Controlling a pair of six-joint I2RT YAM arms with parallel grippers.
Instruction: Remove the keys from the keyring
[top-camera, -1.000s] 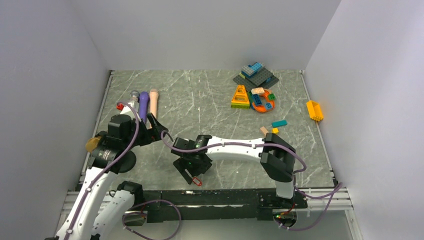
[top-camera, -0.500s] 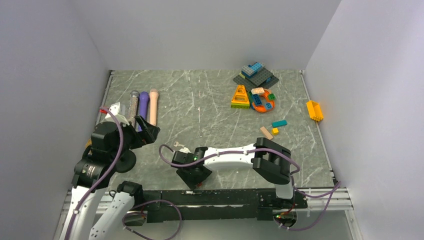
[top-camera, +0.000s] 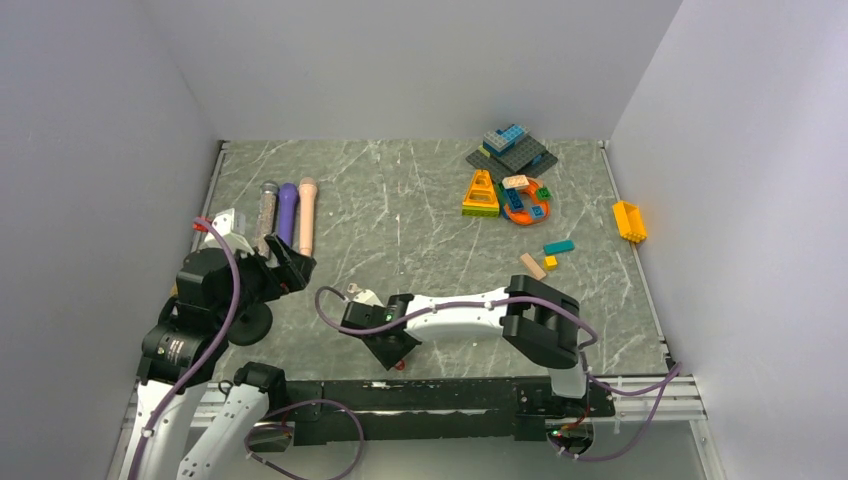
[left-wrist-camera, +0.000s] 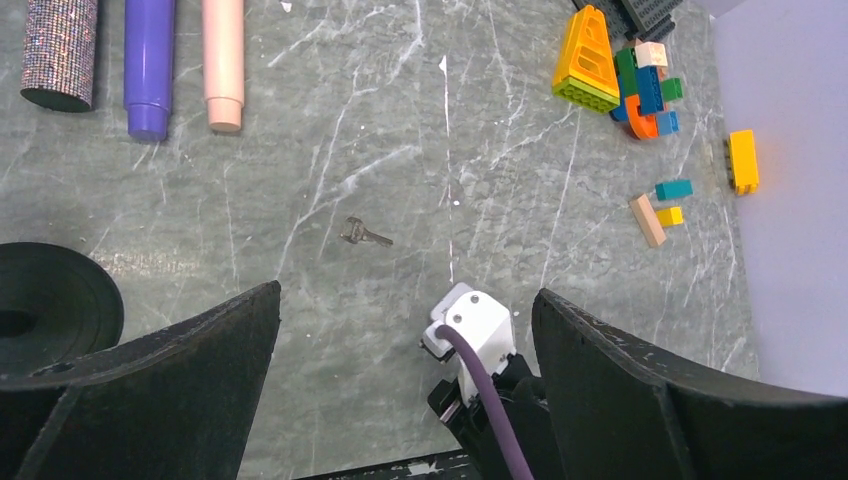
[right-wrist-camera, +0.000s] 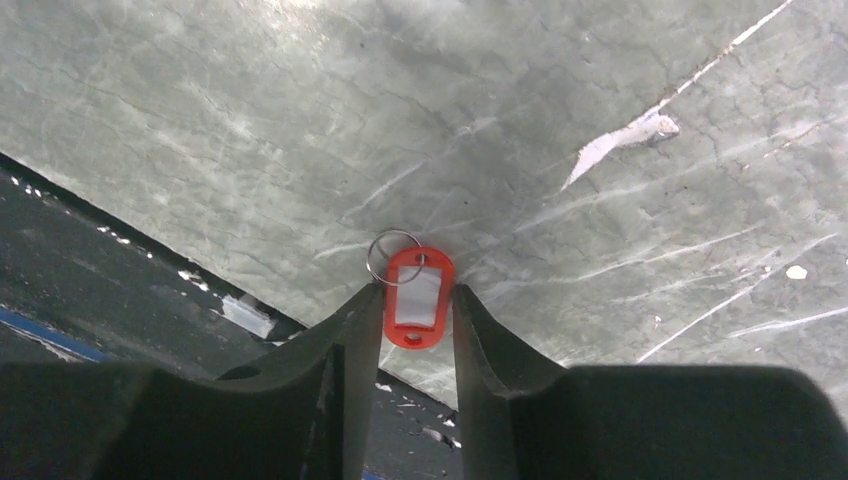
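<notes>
The small silver key (left-wrist-camera: 365, 235) lies loose on the grey marble table; it also shows in the top view (top-camera: 352, 290). My right gripper (right-wrist-camera: 418, 290) is shut on the keyring's red tag (right-wrist-camera: 418, 297), one finger on each long side, with its thin ring (right-wrist-camera: 392, 256) sticking out ahead. No key hangs on that ring. In the top view the right gripper (top-camera: 392, 350) is at the table's near edge, the tag (top-camera: 398, 364) a red speck under it. My left gripper (top-camera: 290, 262) is open and empty, left of the key, its fingers (left-wrist-camera: 150, 390) wide apart.
Three cylinders, glittery grey (top-camera: 268, 205), purple (top-camera: 287, 210) and pink (top-camera: 307, 212), lie at the back left. A black disc (top-camera: 250, 322) sits under the left arm. Toy blocks (top-camera: 510, 190) cluster at the back right, with a yellow block (top-camera: 629, 220) further right. The black front rail (right-wrist-camera: 120, 300) is just below the tag.
My left arm has drawn back to the left and away from the right gripper. The key now lies uncovered on the table. The right gripper has come down and closed in on the tag.
</notes>
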